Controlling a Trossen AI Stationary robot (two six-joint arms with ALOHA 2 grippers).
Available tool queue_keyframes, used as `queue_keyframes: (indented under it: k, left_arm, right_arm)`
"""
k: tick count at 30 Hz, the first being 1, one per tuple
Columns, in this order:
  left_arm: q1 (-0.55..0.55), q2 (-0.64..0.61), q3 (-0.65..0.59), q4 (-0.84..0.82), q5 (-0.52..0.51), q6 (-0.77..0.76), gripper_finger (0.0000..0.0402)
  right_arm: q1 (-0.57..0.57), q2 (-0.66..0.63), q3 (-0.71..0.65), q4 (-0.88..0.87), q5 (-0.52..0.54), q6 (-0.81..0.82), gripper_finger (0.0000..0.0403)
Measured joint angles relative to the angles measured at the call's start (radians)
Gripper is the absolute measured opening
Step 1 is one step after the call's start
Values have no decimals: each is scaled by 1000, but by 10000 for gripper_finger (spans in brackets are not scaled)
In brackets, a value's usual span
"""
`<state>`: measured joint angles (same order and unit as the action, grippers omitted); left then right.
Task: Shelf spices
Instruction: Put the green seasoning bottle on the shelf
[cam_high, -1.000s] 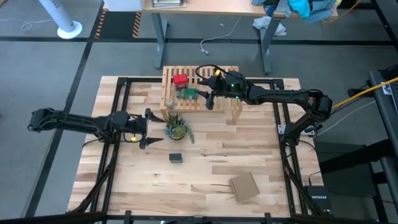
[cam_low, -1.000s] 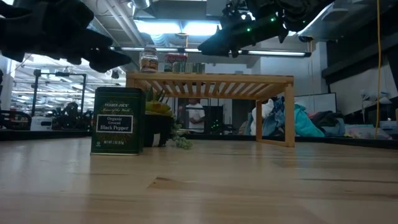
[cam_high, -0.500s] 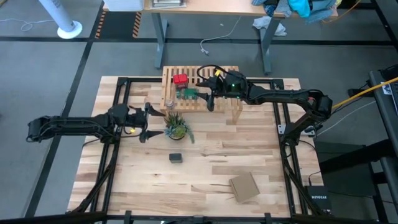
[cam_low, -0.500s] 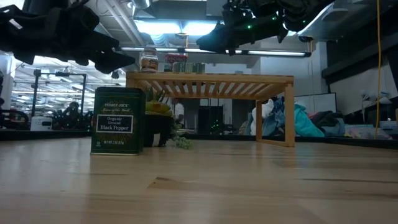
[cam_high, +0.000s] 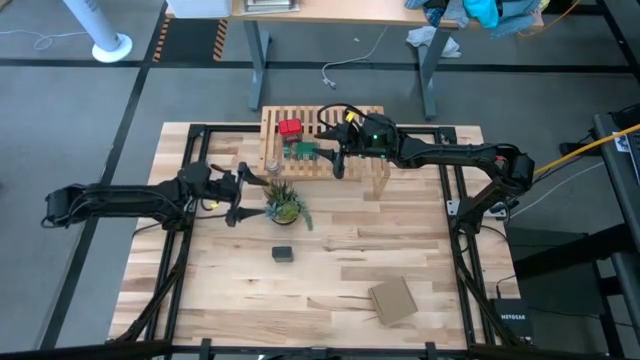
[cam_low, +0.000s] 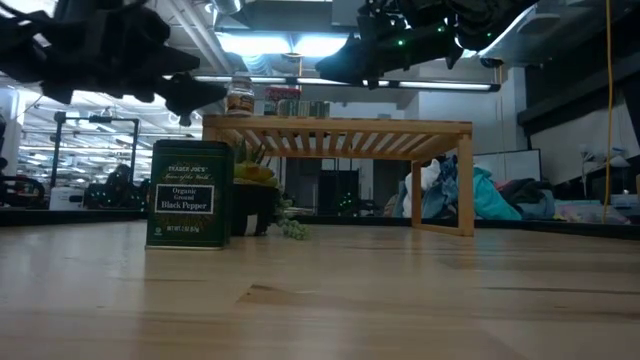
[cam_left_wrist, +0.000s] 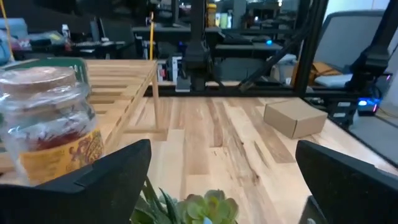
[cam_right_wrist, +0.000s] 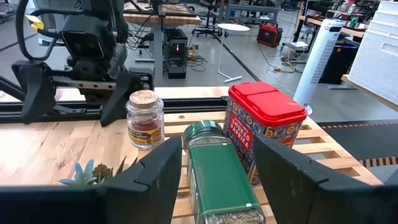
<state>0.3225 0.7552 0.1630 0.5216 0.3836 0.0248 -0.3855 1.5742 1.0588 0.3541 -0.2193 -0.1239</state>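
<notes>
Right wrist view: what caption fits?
Open right gripper faces green-capped jar, red tin and small jar on the shelf.

red tin (cam_right_wrist: 264, 127), green-cap jar (cam_right_wrist: 217, 174), dk-green tin (cam_low: 189, 194)

The wooden table (cam_high: 400, 250) carries the shelf (cam_high: 372, 165), plant (cam_high: 285, 208), dark tin (cam_high: 283, 254) and cardboard piece (cam_high: 392, 300).
</notes>
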Motion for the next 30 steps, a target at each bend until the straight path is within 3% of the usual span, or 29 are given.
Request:
queue_keyframes:
  k: [12,30]
  left_arm:
    - [16,221,127,7,22,74,392]
    - [173,229,133,-2,21,68,392]
  right_arm:
    - [0,0,0,-4,-18,0,202]
    - [34,0,1,-67,-27,-6,202]
